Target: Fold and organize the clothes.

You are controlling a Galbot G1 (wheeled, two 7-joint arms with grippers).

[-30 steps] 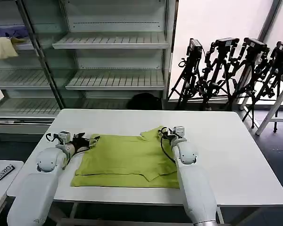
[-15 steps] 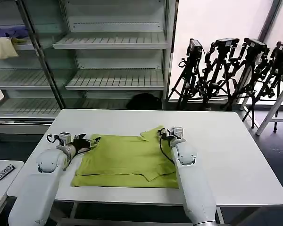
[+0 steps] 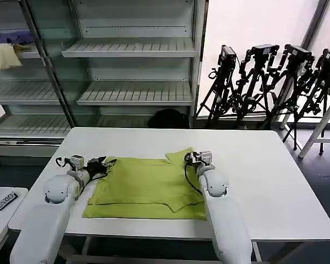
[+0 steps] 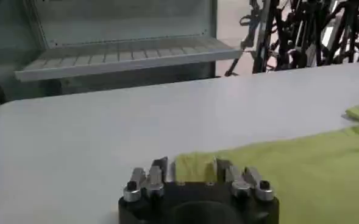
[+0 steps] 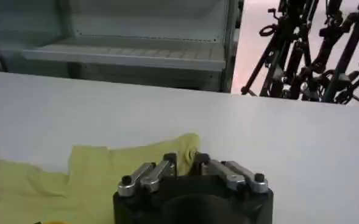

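Left gripper (image 3: 105, 163), head view: sits low over the white table (image 3: 275, 181) at the far-left corner of the lime yellow-green T-shirt (image 3: 148, 184), fingers spread apart with the corner of the cloth between them; whether they touch the fabric cannot be told. Right gripper (image 3: 188, 157) is at the shirt's far-right corner, where a sleeve flap juts toward 12 o'clock; its fingers look pinched on that flap. From the left gripper the shirt extends toward 4 o'clock; from the right gripper it extends toward 7 o'clock. Shirt lies flat in a rough rectangle at the near-centre of the table, partly folded, a layered edge running along its near side, plain green side up, no print visible. Shelving unit (image 3: 132, 71) stands beyond the table; pale yellow cloth (image 3: 4, 55) and purple cloth (image 3: 11, 37) lie on its upper left shelf; black tripods (image 3: 275, 82) stand at 2 o'clock. Left wrist view: left gripper (image 4: 191, 170) has its jaws parted, with the T-shirt (image 4: 301, 176) corner lying in the gap between the fingers, the rest of the cloth spreading to one side over the table (image 4: 75, 146). Right wrist view: right gripper (image 5: 185, 163) fingers are drawn close together on a raised fold of the T-shirt (image 5: 106, 170), the fabric bunched slightly at the tips, bare table (image 5: 301, 140) beyond.
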